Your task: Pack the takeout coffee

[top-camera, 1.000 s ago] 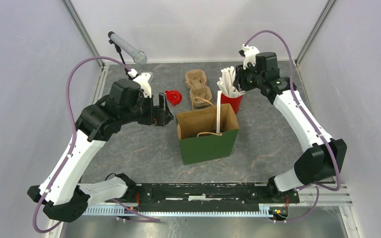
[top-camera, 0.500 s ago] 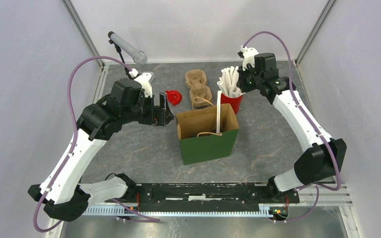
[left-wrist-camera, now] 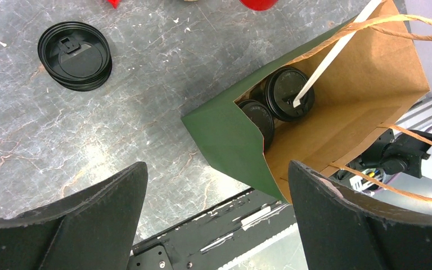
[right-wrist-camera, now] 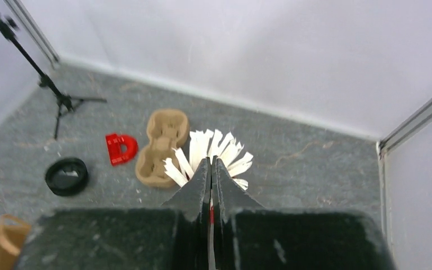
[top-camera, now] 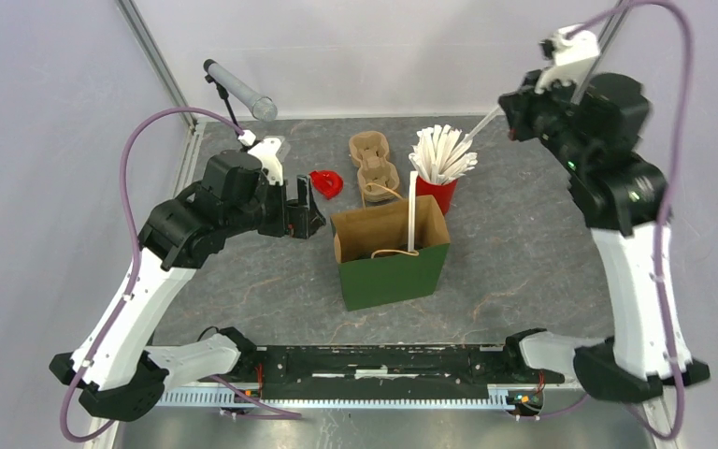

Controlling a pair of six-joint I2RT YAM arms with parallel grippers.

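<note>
My left arm hid the stack of black lids [left-wrist-camera: 75, 55] from the overhead camera. Both my wrist cameras showed it, lying on the table [top-camera: 524, 253] near the paper bag [top-camera: 394, 271]. The two coffee cups [left-wrist-camera: 288, 93] were much the same: they stood side by side deep in the bag, one half tucked behind its wall, and I saw only their black lids. My right wrist view was blurred, and my own fingers [right-wrist-camera: 194, 194] covered the red cup [top-camera: 437, 194] there.

My right pincer [top-camera: 508, 108] was pressed together on one thin white straw [top-camera: 482, 124], high above the red cup at the back. I could not tell whether its lower end was clear of the bundle of straws [top-camera: 442, 154]. My left pincer [top-camera: 308, 210] was spread wide and held nothing, just left of the bag.

The bag was green outside and brown kraft inside, with twisted paper handles. A long white bag straw [top-camera: 412, 210] leaned out of it, its end on one lid. The moulded pulp carrier [top-camera: 371, 161] lay behind the bag, with a red plastic piece [top-camera: 327, 182] to its left. The table was grey and marbled, scuffed white in spots. Pale plain walls closed it in, with metal posts at the corners.
</note>
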